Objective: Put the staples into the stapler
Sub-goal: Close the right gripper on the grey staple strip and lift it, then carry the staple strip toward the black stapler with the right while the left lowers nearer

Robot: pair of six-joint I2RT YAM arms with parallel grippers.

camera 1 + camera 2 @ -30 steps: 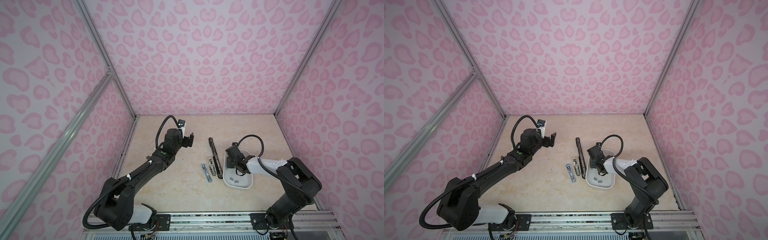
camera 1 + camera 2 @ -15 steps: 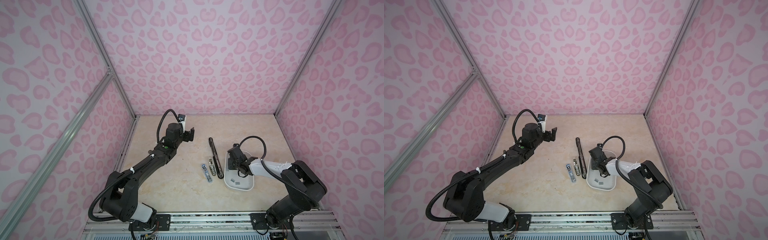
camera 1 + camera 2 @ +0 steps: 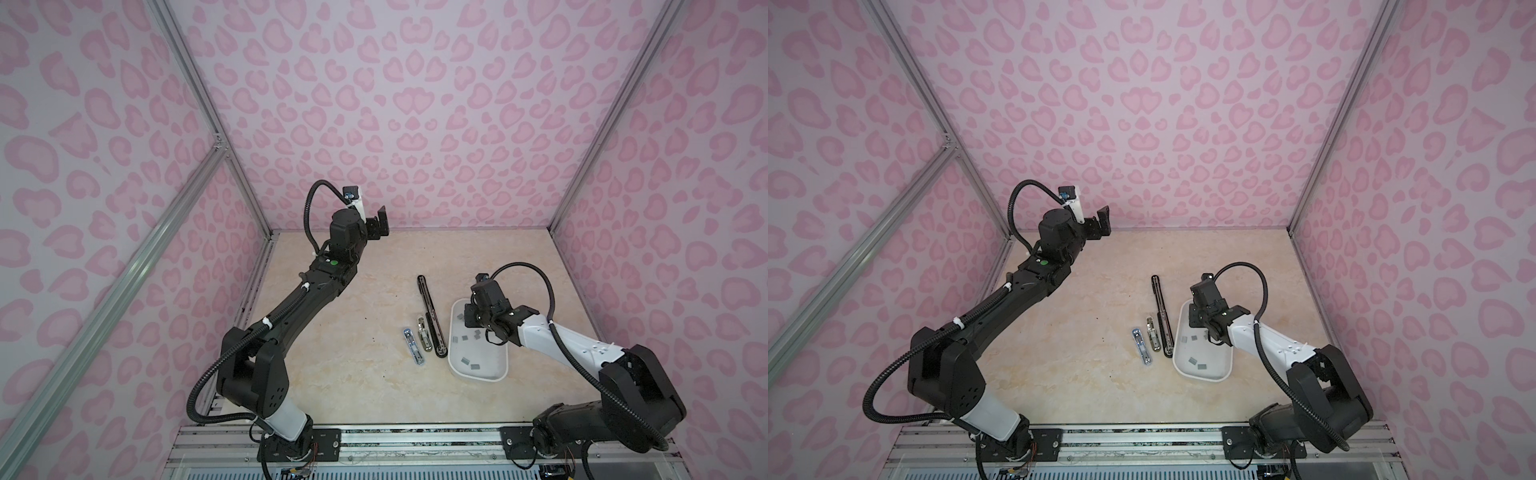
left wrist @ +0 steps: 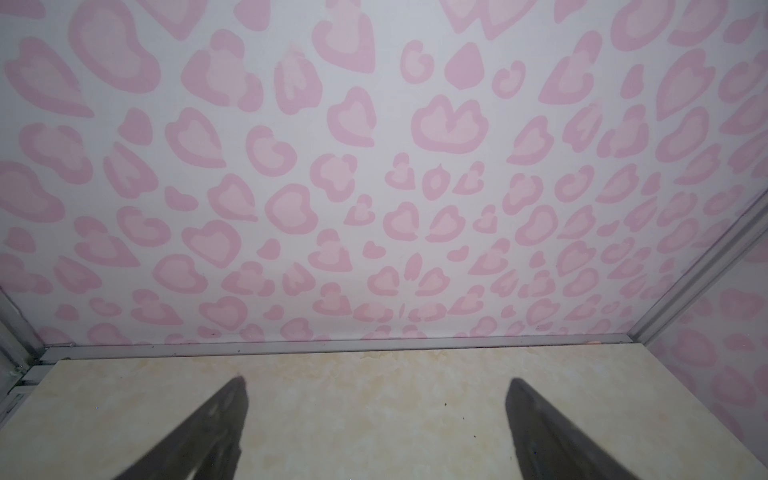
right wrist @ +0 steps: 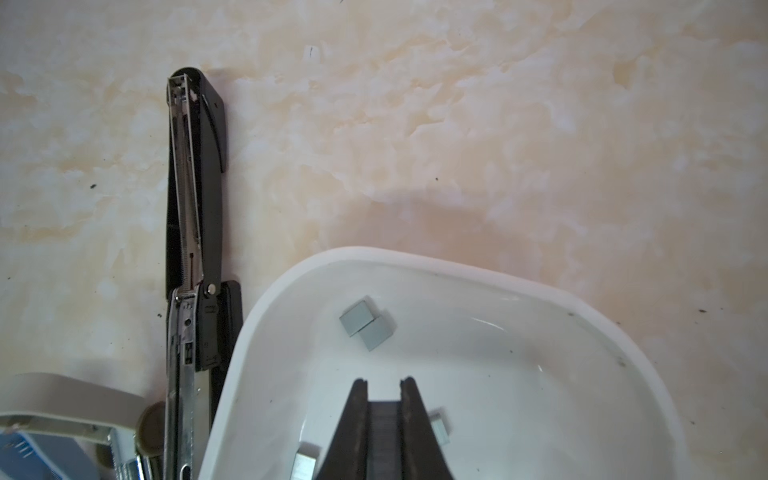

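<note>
The left hand [image 4: 377,381] has swung up toward the back wall [image 4: 374,166], spread wide and empty — the right hand [image 5: 384,384], down in the white oval plastic tray [image 5: 374,254], has closed on a ribbed grey metal staple strip [image 5: 384,432], other strips [image 5: 365,322] loose just ahead.

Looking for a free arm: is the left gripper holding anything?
No, the left gripper is open in its wrist view, with nothing between the jaws.

tray [image 5: 415,254]: cut off at view edge | small staplers [image 5: 62,415]: cropped at corner | staples [image 3: 475,366]: too small to count
</note>
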